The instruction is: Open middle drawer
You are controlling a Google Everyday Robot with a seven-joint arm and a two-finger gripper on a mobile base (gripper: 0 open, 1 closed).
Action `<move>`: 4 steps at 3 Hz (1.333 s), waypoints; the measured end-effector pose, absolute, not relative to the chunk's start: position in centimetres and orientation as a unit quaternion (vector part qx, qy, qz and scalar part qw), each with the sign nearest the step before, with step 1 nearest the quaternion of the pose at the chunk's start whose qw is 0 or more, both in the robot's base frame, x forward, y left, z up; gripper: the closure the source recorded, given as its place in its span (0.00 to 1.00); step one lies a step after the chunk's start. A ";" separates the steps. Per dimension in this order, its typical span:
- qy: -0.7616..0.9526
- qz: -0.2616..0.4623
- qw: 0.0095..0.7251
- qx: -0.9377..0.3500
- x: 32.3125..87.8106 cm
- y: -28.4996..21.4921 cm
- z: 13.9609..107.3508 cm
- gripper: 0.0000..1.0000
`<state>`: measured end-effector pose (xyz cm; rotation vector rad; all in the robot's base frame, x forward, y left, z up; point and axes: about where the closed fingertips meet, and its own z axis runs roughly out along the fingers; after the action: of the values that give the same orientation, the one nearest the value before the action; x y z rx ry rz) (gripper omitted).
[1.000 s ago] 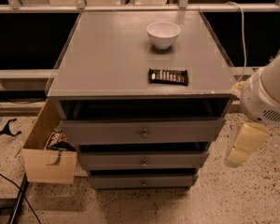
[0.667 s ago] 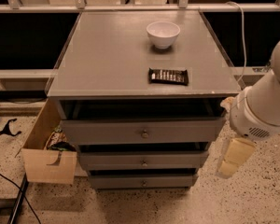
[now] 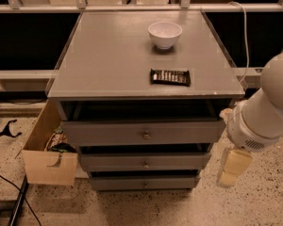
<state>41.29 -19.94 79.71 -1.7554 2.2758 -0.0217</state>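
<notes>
At the far left, a tan cardboard box with a cut-out handle stands on the floor against the side of the grey cabinet, well clear of the drawer fronts, so it should not obstruct any pull. Across the cabinet face, three knobbed grey fronts are stacked: the top drawer, the middle drawer and the bottom drawer. The middle drawer sits between the other two, low on the cabinet, closed or nearly so, with a dark gap above its front. Its long axis runs horizontally, left to right across the cabinet. The flat front faces the camera, so travel is judged to be straight out toward the viewer. Its small round knob is centred on the front and is the only grasp point. On the cabinet top, a white bowl sits toward the rear, and a dark snack bar lies near the front edge, long side parallel to that edge. Both are apart from the drawers. At the right, the white arm hangs beside the cabinet corner with the gripper pointing down, at about the height of the middle drawer but off to its right, touching nothing. It is open, and nothing is seen in its hold. This side position is judged to be a staging pose before moving left to the knob.
</notes>
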 end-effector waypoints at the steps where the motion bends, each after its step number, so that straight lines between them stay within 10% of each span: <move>1: 0.784 0.002 0.124 -0.609 41.1 -19.9 73.5 0.00; 4: 0.772 0.009 0.138 -0.621 41.8 -19.0 63.7 0.00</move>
<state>41.78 -18.98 63.67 -1.7946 2.2322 0.0247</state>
